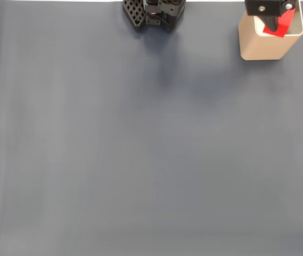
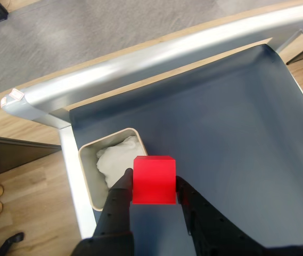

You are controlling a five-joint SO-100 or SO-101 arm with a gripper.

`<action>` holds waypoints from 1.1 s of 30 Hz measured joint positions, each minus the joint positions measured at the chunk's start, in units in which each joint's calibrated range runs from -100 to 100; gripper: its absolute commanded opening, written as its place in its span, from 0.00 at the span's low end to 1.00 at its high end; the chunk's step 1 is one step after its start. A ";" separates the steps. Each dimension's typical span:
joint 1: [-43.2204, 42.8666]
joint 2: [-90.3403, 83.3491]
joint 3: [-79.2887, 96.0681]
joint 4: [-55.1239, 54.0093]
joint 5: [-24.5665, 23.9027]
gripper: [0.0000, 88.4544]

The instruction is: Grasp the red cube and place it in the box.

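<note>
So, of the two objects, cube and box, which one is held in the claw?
The red cube: the claw grips it from both sides. The beige box stands free on the mat, open on top.

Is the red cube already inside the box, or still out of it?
Still out. In the wrist view the gripper holds the red cube above and beside the box opening.

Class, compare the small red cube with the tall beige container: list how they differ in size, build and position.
The small bright red cube is far smaller than the tall beige rounded container. The cube looks solid; the container is open-topped with white material inside. The hand holds the cube; the container stands on the table. Both are plain-coloured.
</note>
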 measured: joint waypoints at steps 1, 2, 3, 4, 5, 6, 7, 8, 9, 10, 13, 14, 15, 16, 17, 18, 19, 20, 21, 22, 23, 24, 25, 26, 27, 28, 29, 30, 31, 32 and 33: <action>-0.60 0.00 0.00 0.08 0.05 0.00; -1.20 0.00 0.00 0.08 0.15 0.00; -1.65 0.00 0.00 0.08 0.34 0.00; -2.10 0.00 0.00 0.08 0.54 0.00; -2.48 0.00 0.00 0.08 0.73 0.00; -2.78 0.00 0.00 0.08 0.88 0.00; -3.08 0.00 0.00 0.08 1.12 0.00; -3.46 0.00 0.00 0.08 1.47 0.00; -3.53 0.00 0.00 0.08 1.56 0.00; -3.76 0.00 0.00 0.08 1.71 0.00; -4.58 0.00 0.00 0.08 1.71 0.00; -4.81 0.00 0.00 0.08 1.71 0.00; -5.11 0.00 0.00 0.08 1.71 0.00; -5.49 0.00 0.00 0.08 1.71 0.00; -5.79 0.00 0.00 0.08 1.71 0.00; -6.09 0.00 0.00 0.08 1.71 0.00; -6.39 0.00 0.00 0.08 1.66 0.00; -6.61 0.00 0.00 0.08 1.56 0.00; -6.69 0.00 0.00 0.08 1.51 0.00; -6.69 0.00 0.00 0.08 1.51 0.00; -6.69 0.18 0.00 0.08 1.51 0.00; -6.76 0.45 0.00 0.08 1.51 0.00; -6.99 0.62 0.00 0.08 1.51 0.00; -7.22 0.71 0.00 0.08 1.47 0.00; -7.44 0.80 0.00 0.08 1.17 0.00; -7.67 1.07 -0.09 0.08 0.93 0.00; -7.89 1.25 -0.09 0.08 0.73 0.00; -8.04 1.52 -0.36 0.08 0.63 0.00; -8.04 1.87 -0.55 0.08 0.63 0.00; -8.04 1.96 -0.64 0.08 0.63 0.00; -8.12 2.14 -0.64 0.08 0.59 0.00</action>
